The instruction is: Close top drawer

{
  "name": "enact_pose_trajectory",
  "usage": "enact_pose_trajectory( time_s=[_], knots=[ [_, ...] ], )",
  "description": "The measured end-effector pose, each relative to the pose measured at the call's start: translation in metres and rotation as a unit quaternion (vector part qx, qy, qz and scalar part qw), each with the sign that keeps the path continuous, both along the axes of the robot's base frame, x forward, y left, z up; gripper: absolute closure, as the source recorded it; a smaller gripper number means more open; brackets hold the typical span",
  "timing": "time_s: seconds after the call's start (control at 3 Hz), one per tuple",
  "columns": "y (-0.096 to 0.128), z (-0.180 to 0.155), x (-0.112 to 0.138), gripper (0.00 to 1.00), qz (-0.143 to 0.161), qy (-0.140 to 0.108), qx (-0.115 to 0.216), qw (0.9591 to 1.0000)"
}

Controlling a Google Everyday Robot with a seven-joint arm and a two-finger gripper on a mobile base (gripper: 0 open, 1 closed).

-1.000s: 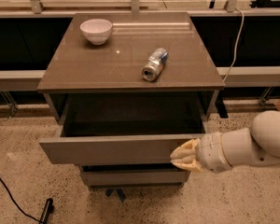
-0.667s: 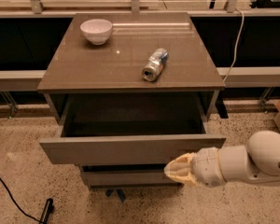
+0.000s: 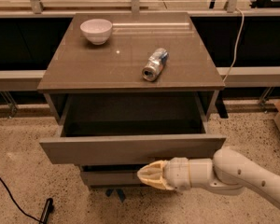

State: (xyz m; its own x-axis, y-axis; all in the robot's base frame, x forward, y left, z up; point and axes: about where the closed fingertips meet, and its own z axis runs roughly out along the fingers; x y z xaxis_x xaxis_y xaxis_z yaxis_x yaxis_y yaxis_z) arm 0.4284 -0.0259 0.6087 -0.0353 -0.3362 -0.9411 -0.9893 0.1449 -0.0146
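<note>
1. Top drawer (image 3: 130,149) is pulled well out of the cabinet (image 3: 84,66); its box interior is dark and nothing shows inside.
2. Gripper (image 3: 151,175) sits low in front of the cabinet, just under the lower edge of the drawer's front panel, right of centre, pointing left. Contact with the panel can't be made out.
3. Its fingers are drawn together to a point, gripping nothing.
4. On the cabinet top: white bowl (image 3: 96,30) at back left, crushed can (image 3: 155,64) lying on its side right of centre.
</note>
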Motion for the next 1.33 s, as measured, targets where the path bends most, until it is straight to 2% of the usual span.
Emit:
enact_pose_trajectory(
  time_s=[0.33,0.67,1.0,1.33],
  knots=[
    [0.028,-0.007,0.023,1.00,-0.004,-0.008,0.021,0.9997],
    [0.060,-0.004,0.058,1.00,-0.005,-0.027,0.027,0.9993],
    [0.066,-0.004,0.063,1.00,-0.006,-0.029,0.028,0.9992],
    [0.091,-0.006,0.089,1.00,-0.012,-0.034,0.026,0.9990]
  ],
)
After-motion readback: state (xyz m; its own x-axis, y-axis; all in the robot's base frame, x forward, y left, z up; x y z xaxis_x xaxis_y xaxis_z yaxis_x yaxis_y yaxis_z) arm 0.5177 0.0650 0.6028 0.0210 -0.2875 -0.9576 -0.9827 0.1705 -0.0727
